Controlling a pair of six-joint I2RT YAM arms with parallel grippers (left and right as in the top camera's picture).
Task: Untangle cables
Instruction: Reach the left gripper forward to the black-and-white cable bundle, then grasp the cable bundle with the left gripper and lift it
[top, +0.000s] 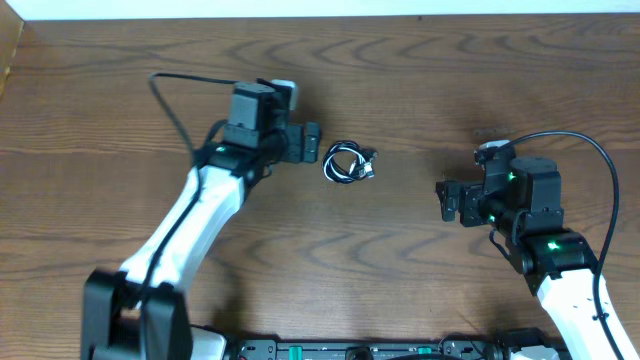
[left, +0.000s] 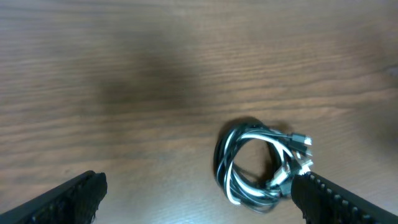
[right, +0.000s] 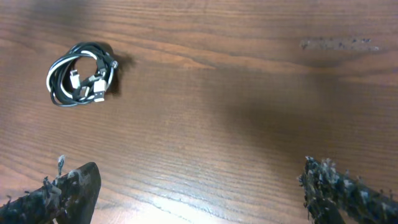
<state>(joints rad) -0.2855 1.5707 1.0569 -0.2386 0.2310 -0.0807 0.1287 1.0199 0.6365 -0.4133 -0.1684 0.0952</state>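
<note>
The cables (top: 349, 163) lie on the table (top: 120, 90) in one small ring, a black one and a white one wound together. The ring is almost a circle, so it has no long side. The little plugs (left: 300, 142) stick out on the side of the ring that faces the right pincer (top: 446, 200).

The left pincer (top: 312, 142) is just beside the ring but does not touch it. Its two fingers are wide apart and hold nothing. In the left wrist view the ring is not in the middle of the gap. It sits off to one side, close to one finger (left: 336, 199).

The right pincer is well apart from the ring. Its fingers are wide apart too, and empty. In the right wrist view the ring is far off, near a corner.

The left arm is the nearer one, so it looks like the one to go first. It likely needs to slide sideways until the ring is in the middle of its gap, and then go down. The right pincer could then come to the plug side of the ring.
</note>
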